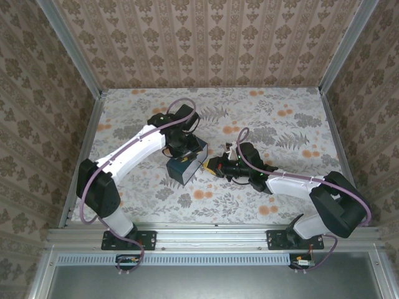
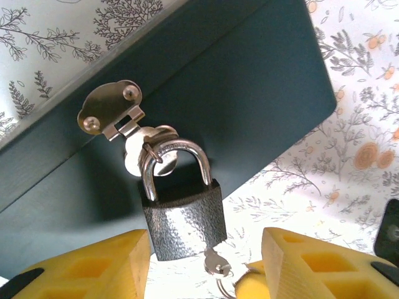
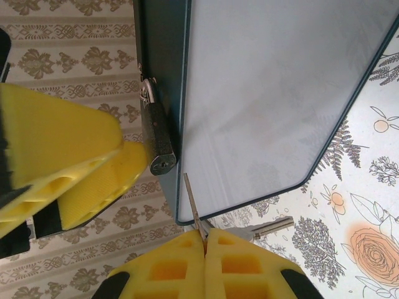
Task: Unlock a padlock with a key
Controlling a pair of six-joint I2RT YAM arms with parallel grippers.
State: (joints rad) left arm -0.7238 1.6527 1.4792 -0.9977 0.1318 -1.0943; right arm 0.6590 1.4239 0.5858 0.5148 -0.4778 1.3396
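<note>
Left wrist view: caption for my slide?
Padlock hanging from the hasp of the dark blue box, key just beneath it, left gripper open either side.

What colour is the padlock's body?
Mottled dark grey padlock body, best seen in the left wrist view.

Robot test booth: wallpapered panels, aluminium frame, floral tabletop.
</note>
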